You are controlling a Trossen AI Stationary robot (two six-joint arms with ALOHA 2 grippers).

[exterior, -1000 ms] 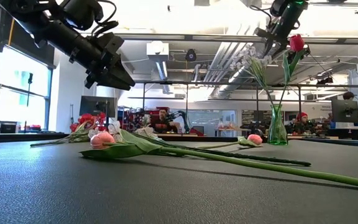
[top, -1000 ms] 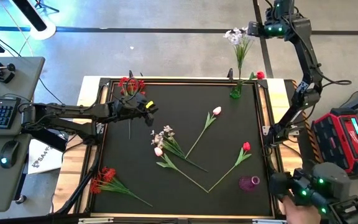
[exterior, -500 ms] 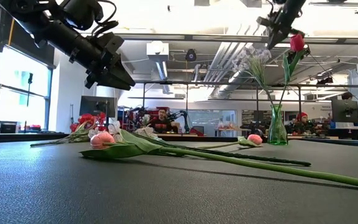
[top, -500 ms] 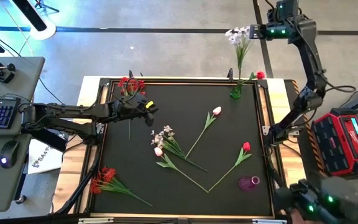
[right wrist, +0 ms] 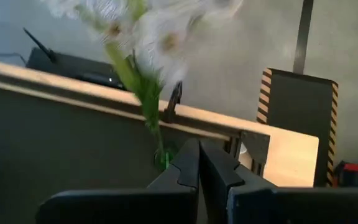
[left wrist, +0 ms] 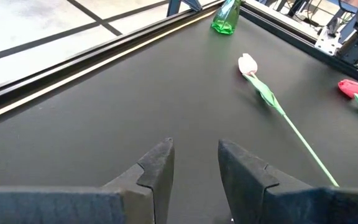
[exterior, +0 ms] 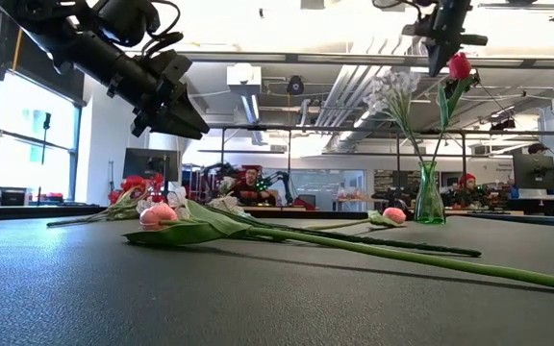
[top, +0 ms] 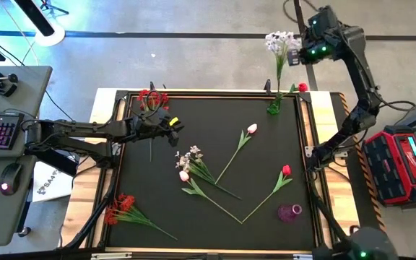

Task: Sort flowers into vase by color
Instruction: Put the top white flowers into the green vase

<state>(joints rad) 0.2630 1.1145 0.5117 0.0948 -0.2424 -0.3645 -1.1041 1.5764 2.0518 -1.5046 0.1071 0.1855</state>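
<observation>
The right gripper [right wrist: 199, 163] has its dark fingers pressed together, empty, above the white-lavender sprig [right wrist: 135, 37] whose green stem drops toward the table's wooden edge [right wrist: 284, 146].

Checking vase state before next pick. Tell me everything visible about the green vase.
The green vase is small, translucent green, glass by the look of it, with a narrow neck flaring to a wider base. It stands upright on the black mat at the far right corner, near the frame. It holds a white-lavender sprig and a red tulip, whose stems rise from its neck. The right claw is shut beside the sprig's blossoms, well above the vase and not touching it.
</observation>
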